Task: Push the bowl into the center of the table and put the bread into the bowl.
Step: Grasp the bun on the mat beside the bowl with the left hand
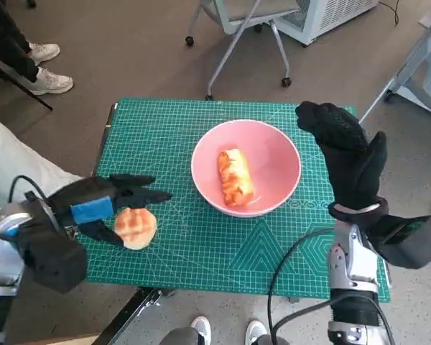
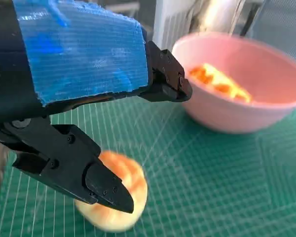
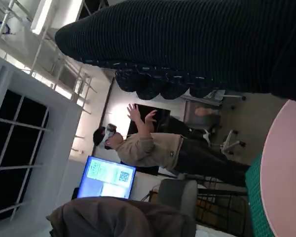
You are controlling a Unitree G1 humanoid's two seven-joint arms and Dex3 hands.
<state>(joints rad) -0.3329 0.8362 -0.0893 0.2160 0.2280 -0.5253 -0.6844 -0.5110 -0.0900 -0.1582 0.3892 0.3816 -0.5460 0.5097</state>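
The left hand (image 1: 104, 205) hovers open over a round bun (image 1: 135, 228), fingers spread around it without gripping, nearer the robot than the pink bowl (image 1: 280, 147). The bowl sits mid-mat (image 1: 223, 251) with a long bread roll (image 1: 234, 176) inside. Beside the bowl, the right hand (image 1: 348, 162) holds nothing; its finger pose is unclear. The right wrist view alone shows a gesturing person (image 3: 148, 148).
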